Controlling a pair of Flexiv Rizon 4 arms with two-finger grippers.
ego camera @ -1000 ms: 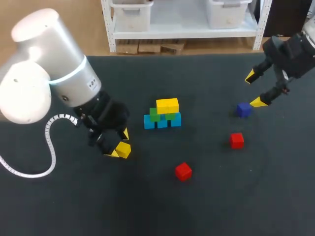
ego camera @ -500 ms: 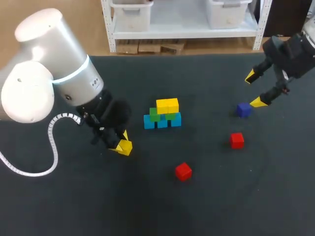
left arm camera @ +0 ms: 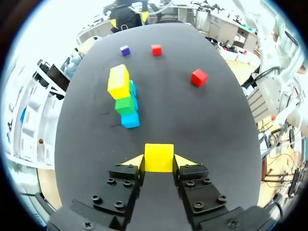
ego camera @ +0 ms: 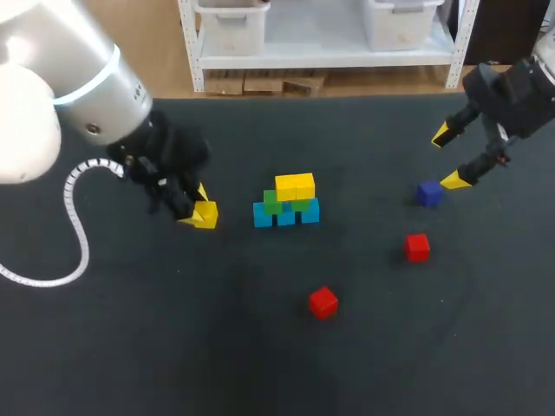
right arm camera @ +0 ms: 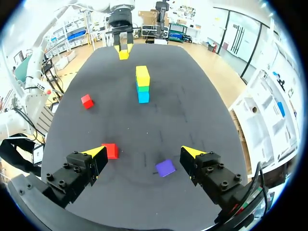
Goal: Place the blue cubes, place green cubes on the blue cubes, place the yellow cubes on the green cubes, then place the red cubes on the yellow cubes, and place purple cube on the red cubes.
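Observation:
Mid-table stands a stack (ego camera: 286, 201) of blue cubes below, green cubes on them and yellow cubes on top. It also shows ahead of my left gripper as the stack (left arm camera: 123, 96). My left gripper (ego camera: 198, 208) is shut on a loose yellow cube (ego camera: 206, 214), left of the stack. That yellow cube (left arm camera: 159, 157) sits squarely between the yellow-tipped fingers. My right gripper (ego camera: 453, 158) hangs open above the purple cube (ego camera: 428, 193). The purple cube (right arm camera: 166, 168) lies just under and between its spread fingers, untouched. Two red cubes (ego camera: 417, 247) (ego camera: 323, 302) lie on the mat.
The black mat (ego camera: 130, 347) covers the table. In the right wrist view one red cube (right arm camera: 110, 150) lies beside the gripper's finger and the other red cube (right arm camera: 87, 101) lies farther out. The stack (right arm camera: 142, 84) is well ahead of the right gripper.
My left gripper closed on the yellow cube, then carried it up and back, away from the table's front. The right arm has kept still.

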